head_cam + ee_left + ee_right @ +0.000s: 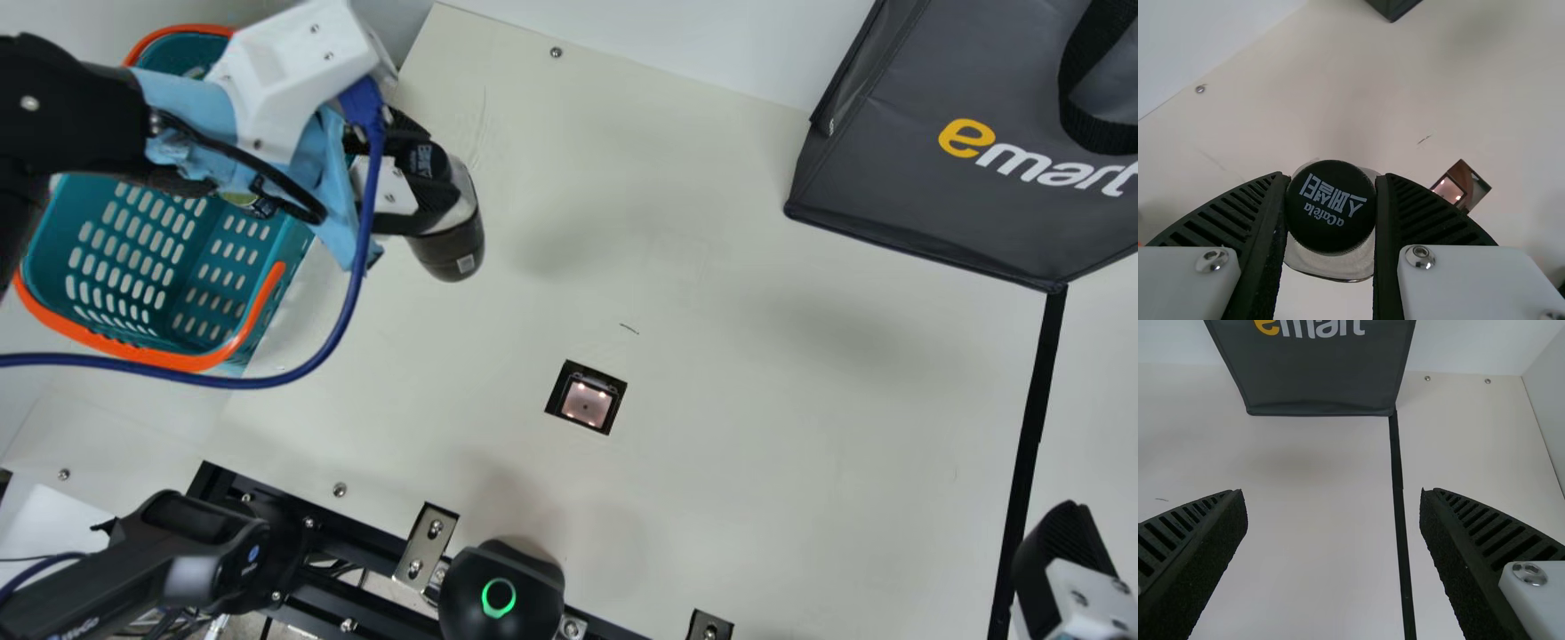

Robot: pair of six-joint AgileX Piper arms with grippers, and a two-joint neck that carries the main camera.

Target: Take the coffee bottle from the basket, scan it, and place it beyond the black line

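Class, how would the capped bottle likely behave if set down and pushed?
The bottle seems stiff: its cap shows no dent in the left gripper. Its rounded sides suggest it might roll if laid down. Taller than wide, it could tip if pushed high.

Main view: dark grey fabric bag [876,169] bears "emart", the "e" yellow, the rest white; same word on it in the right wrist view, cut by the frame's top edge. Left wrist view: round black bottle cap [1331,243], white print, inverted; small line reads "a Caféla", larger Korean line not read with certainty. Dark, rounded coffee bottle [444,249], main view: small pale square label [466,264], content illegible.
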